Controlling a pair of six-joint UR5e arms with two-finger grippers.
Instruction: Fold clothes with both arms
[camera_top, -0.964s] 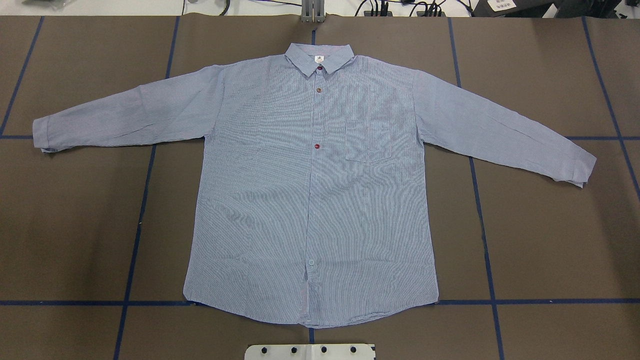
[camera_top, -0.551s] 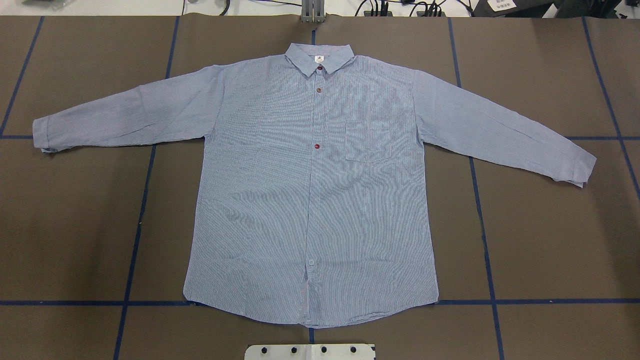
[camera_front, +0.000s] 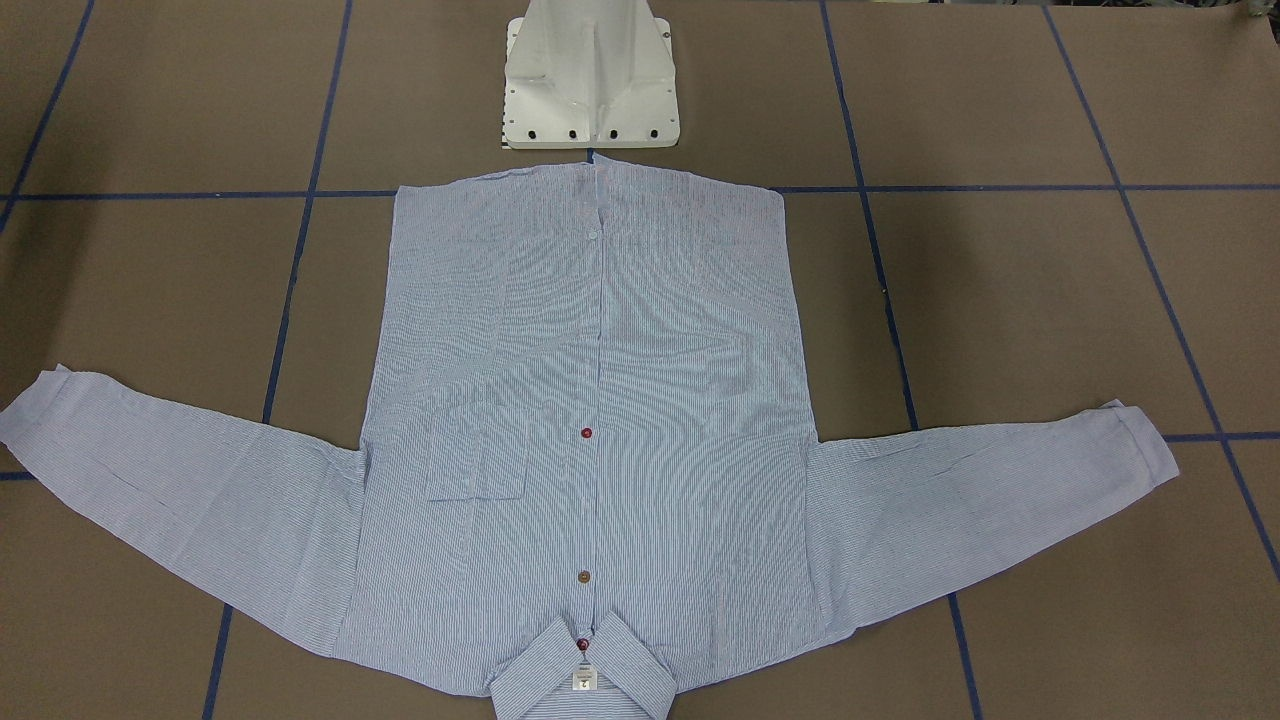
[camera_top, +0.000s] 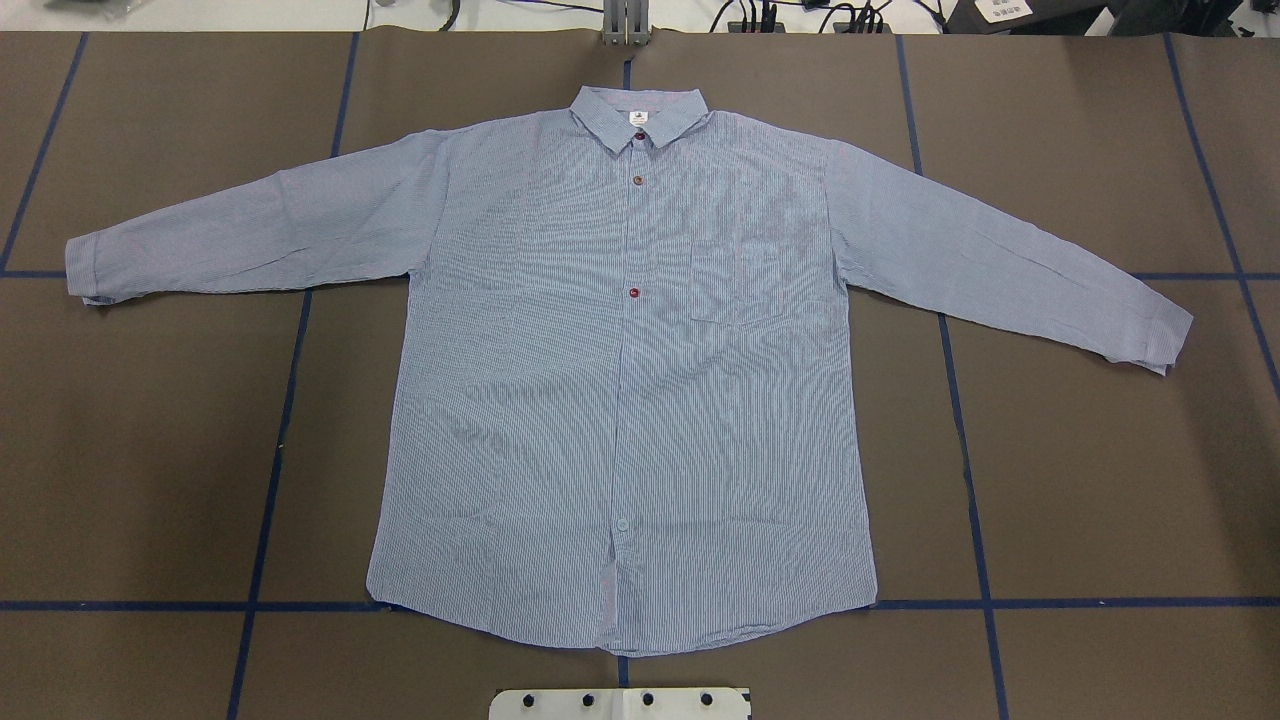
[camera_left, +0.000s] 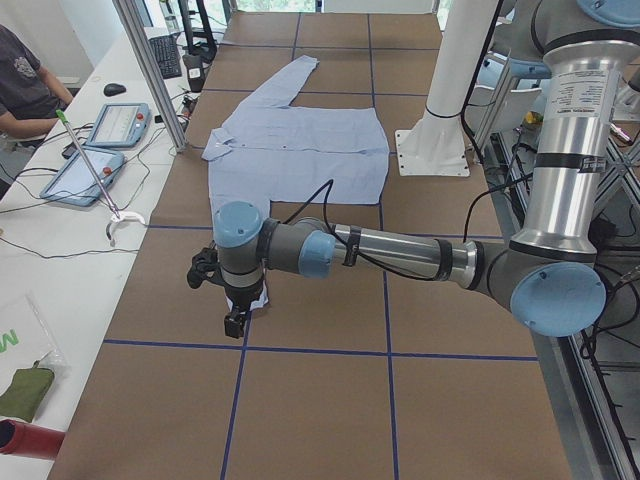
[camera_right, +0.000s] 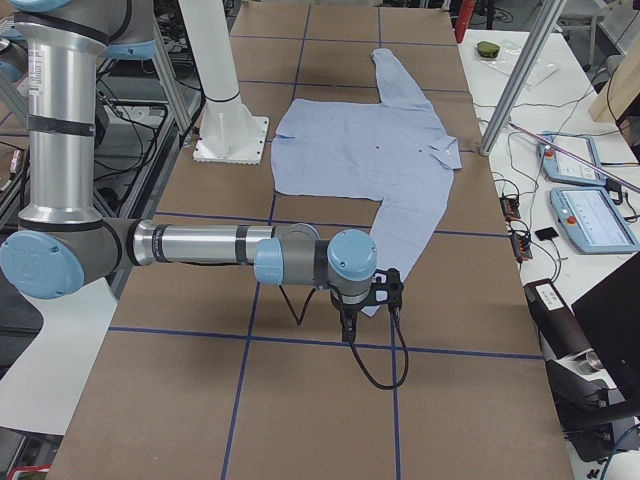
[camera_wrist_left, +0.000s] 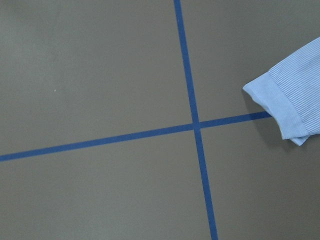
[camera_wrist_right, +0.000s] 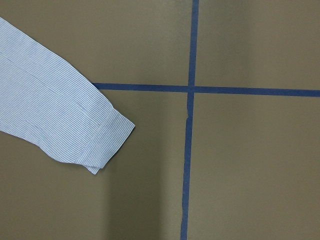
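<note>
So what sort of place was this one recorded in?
Probably a robotics lab: a brown-covered table marked with a blue tape grid, and teach pendants on a side bench.

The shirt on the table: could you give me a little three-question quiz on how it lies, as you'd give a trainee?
1. True or false: the shirt lies face up, spread flat, with both sleeves stretched out to the sides.
2. In the overhead view, on which side of the button row is the chest pocket? A: left. B: right. C: straight across it.
3. How many dark red or brown buttons show down the front?

Key: 1 true; 2 B; 3 three.
</note>
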